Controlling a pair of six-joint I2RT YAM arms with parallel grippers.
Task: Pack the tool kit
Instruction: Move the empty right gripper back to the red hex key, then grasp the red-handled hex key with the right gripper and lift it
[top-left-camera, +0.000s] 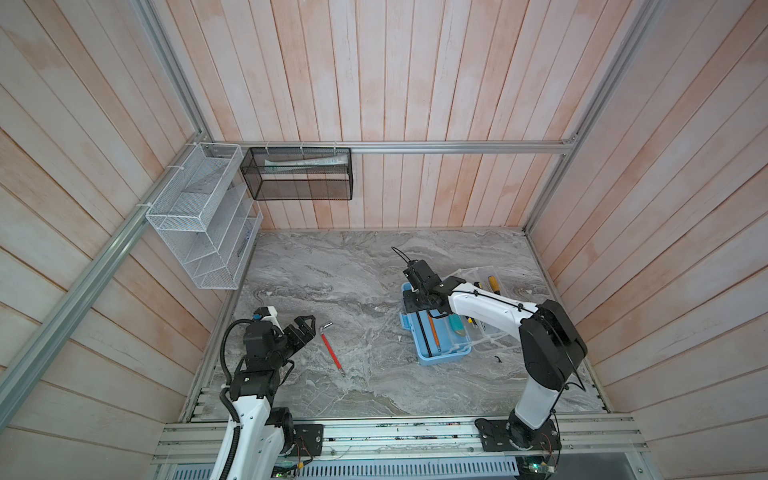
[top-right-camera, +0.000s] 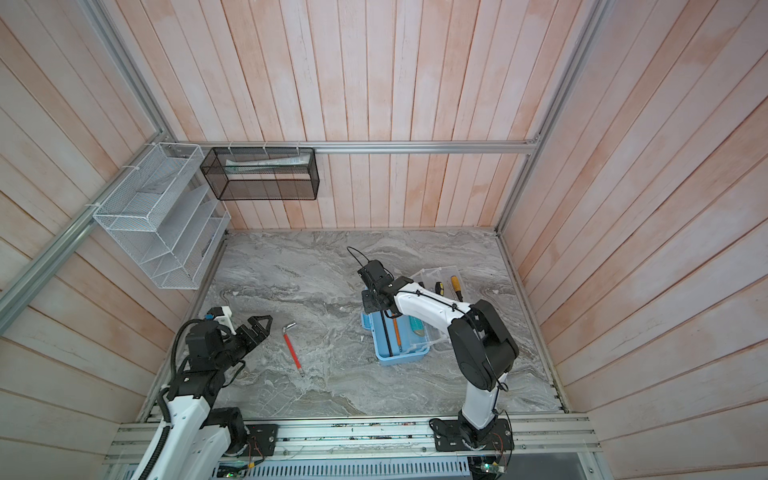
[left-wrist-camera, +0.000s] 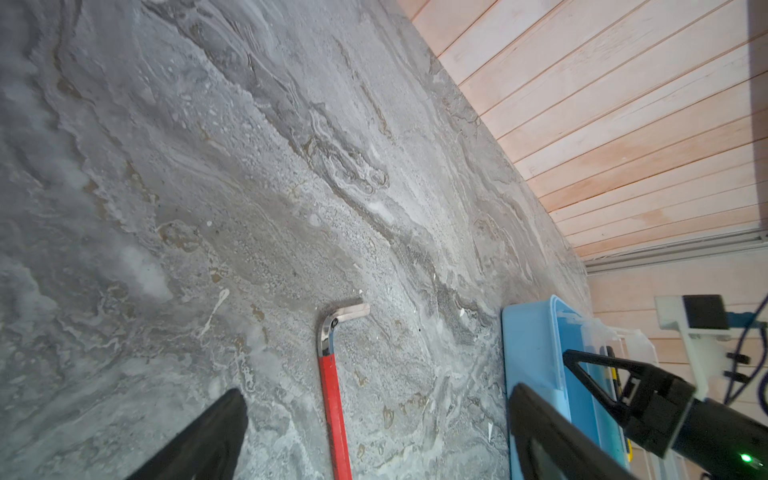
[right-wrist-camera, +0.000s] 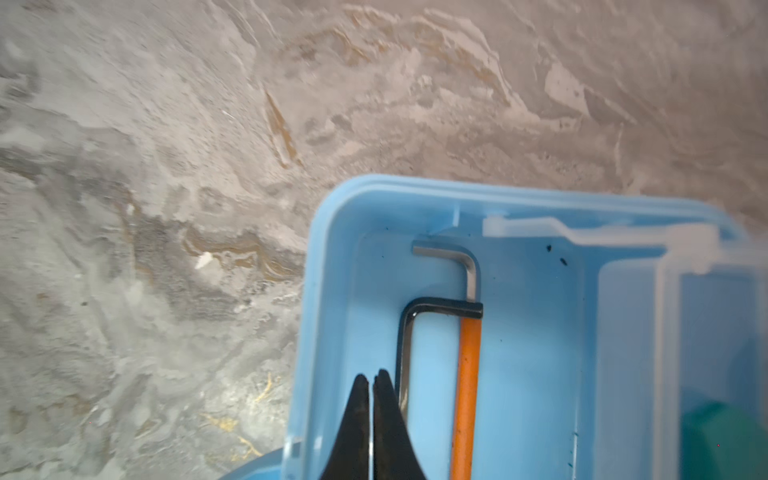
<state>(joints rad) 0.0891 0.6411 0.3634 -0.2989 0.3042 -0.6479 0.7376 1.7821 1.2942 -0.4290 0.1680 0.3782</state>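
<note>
Light blue plastic box (top-left-camera: 441, 352), open at the top, stands on the marble table (top-left-camera: 353, 270).
- Inside the box: black hex key (right-wrist-camera: 405, 332) lies flat, its short leg over an orange-sleeved hex key (right-wrist-camera: 467, 374). A teal utility knife (top-left-camera: 457, 326) lies further in.
- Touching the box's right side: clear plastic piece (top-left-camera: 469, 272), tray or lid, hard to tell. A yellow-handled screwdriver (top-left-camera: 493, 284) lies on it.
- Well apart from the box, out on bare table: red-sleeved hex key (top-left-camera: 331, 347).

Judgement: packing is partly done. The red key, the clear piece's tools and the closing are all left.

Right gripper (right-wrist-camera: 371, 415) hangs above the box near the black key. Its fingers are pressed almost together and I see nothing pinched. The right arm reaches forward, elbow high.

Left gripper (left-wrist-camera: 376, 390) is spread wide and empty. It is tilted down over the red key, away from the box, and is not touching the key.
</note>
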